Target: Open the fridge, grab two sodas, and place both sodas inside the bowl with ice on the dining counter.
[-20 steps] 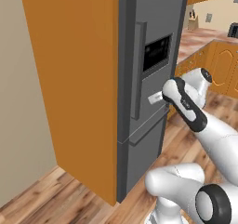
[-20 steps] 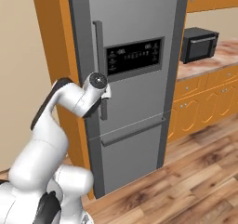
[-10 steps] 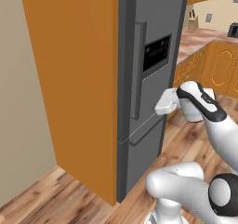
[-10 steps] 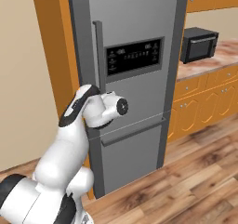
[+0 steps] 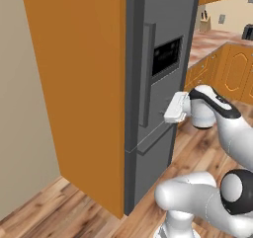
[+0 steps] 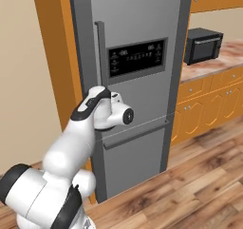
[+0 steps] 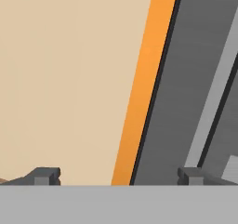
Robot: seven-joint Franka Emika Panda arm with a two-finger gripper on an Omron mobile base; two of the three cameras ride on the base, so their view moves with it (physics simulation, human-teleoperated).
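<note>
I am looking over my own white arm, which is reaching forward from the base toward the front of the fridge (image 6: 137, 66). The claw (image 7: 118, 175) is standing wide open and gripping nothing; in the hand view its two dark fingertips (image 7: 44, 175) are rising well apart at the bottom, one before the beige wall (image 7: 65, 79), the other before the grey door. In the left base view the claw (image 5: 174, 108) is hovering near the door front, just to the side of the lower part of the long vertical handle (image 5: 146, 74), and I cannot tell whether it is touching anything.

Beyond it, the fridge is standing fully shut, its black display panel (image 6: 136, 58) facing me and the orange side casing (image 5: 74, 84) alongside.

Farther off, a wall worktop (image 6: 213, 64) is carrying a black microwave (image 6: 203, 44) above orange cabinets.

My judgement: the task is barely begun. The door is not yet open, no soda is taken, and gripping the handle, pulling, fetching both drinks and carrying them to the ice bowl are all left.
</note>
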